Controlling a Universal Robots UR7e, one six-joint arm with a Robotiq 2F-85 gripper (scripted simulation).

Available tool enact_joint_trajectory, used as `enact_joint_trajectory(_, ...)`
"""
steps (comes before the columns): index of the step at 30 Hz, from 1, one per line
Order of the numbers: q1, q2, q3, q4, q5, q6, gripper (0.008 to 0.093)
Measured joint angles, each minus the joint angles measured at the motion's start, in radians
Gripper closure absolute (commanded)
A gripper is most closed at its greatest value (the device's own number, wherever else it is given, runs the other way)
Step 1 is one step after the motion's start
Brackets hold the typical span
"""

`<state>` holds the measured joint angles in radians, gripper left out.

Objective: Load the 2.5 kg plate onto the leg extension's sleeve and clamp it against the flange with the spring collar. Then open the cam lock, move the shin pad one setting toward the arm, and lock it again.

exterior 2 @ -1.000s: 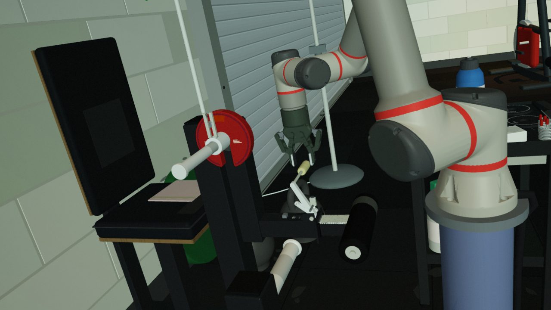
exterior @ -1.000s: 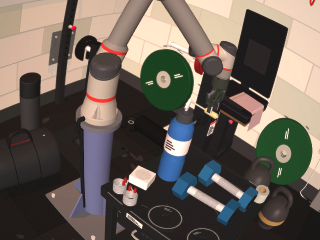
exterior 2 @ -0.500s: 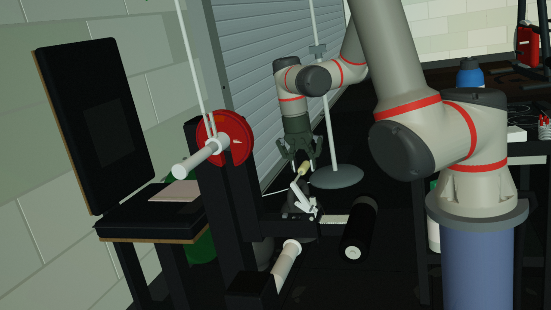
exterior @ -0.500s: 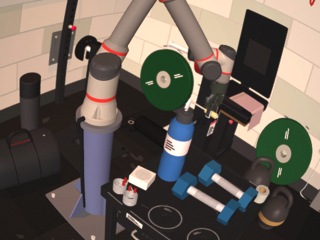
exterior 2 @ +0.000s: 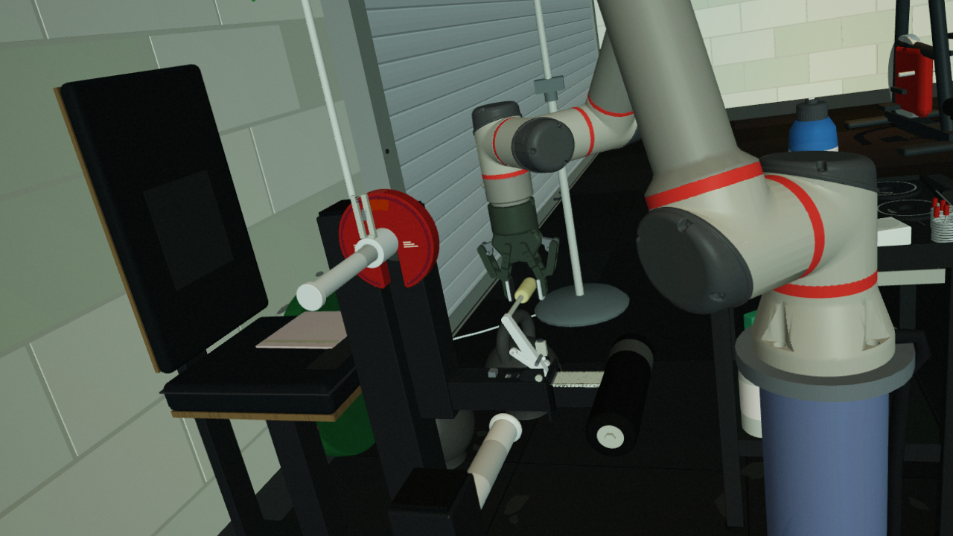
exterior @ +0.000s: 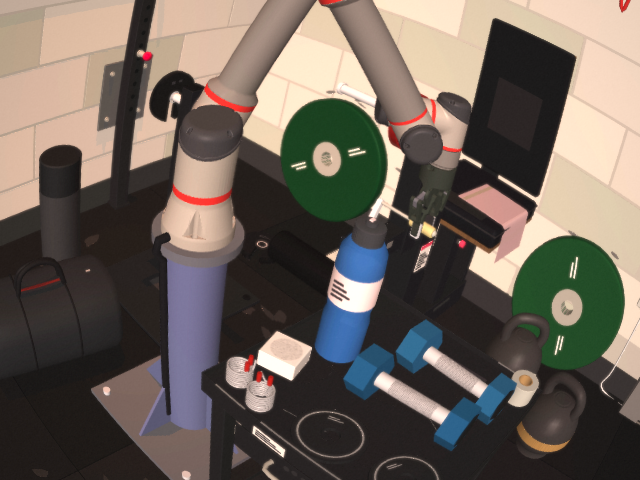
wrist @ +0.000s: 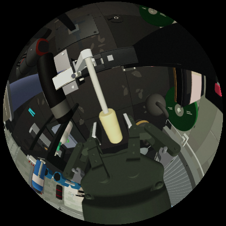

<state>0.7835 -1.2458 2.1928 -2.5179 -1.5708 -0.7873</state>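
Observation:
The leg extension machine stands by the wall, with a red plate on its white sleeve and a spring collar in front of the plate. The cam lock lever rises from the machine's arm, ending in a cream knob. My gripper is open and straddles the knob from above, holding nothing. The black shin pad hangs at the end of the arm, past a white scale strip.
A black table carries a blue bottle, two blue dumbbells, two spare collars and a white box. Green plates and kettlebells sit near the wall. The seat and backrest lie left of the machine.

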Motion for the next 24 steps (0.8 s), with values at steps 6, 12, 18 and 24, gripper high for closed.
enact_joint_trajectory(6, 0.000, 0.000, 0.000, 0.000, 0.000, 0.000, 0.0484)
enact_joint_trajectory(12, 0.000, 0.000, 0.000, 0.000, 0.000, 0.000, 0.0579)
enact_joint_trajectory(18, 0.000, 0.000, 0.000, 0.000, 0.000, 0.000, 0.0699)
enact_joint_trajectory(24, 0.000, 0.000, 0.000, 0.000, 0.000, 0.000, 0.0819)
